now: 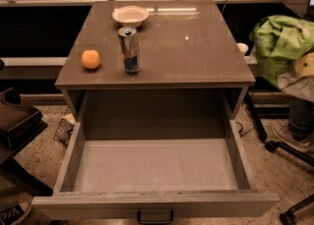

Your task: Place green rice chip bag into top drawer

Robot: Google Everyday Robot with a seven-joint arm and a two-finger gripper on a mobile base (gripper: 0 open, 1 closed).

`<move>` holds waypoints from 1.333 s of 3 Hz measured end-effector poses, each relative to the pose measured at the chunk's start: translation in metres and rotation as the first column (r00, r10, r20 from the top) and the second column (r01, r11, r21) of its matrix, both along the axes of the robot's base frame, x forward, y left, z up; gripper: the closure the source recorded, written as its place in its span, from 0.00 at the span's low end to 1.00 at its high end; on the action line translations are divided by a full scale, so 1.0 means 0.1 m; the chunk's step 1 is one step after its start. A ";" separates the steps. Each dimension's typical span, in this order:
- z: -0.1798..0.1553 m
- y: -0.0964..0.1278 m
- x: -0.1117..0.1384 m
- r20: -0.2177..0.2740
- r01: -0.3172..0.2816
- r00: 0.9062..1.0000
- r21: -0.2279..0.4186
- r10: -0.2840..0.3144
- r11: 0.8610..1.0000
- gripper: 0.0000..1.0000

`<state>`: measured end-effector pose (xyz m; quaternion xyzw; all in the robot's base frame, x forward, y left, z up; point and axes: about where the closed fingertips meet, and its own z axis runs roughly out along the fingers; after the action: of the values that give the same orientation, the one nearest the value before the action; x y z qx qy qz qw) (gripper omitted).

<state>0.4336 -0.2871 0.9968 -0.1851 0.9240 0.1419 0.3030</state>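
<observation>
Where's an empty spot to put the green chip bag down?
The top drawer floor is bare between all its walls. The tabletop right of the can is bare too. Crowded: its left side, with bowl, can and orange. The gripper is at the right edge, by the green rice chip bag.

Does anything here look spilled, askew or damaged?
Nothing stands out. The can stands upright on the cabinet top beside the orange and the bowl; the top drawer is pulled out with a bare floor. The green rice chip bag is crumpled, up at the right edge by the gripper.
</observation>
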 end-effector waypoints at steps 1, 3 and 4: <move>-0.28 0.04 0.02 -0.045 0.002 0.999 -0.004 -0.002 1.000 1.00; -1.83 0.36 0.28 -0.142 -0.020 0.990 0.029 0.024 0.999 1.00; -2.28 0.52 0.42 -0.173 -0.037 0.984 0.032 0.042 0.999 1.00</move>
<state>0.4753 -0.2352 0.7693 -0.1858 0.9409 0.1768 0.2213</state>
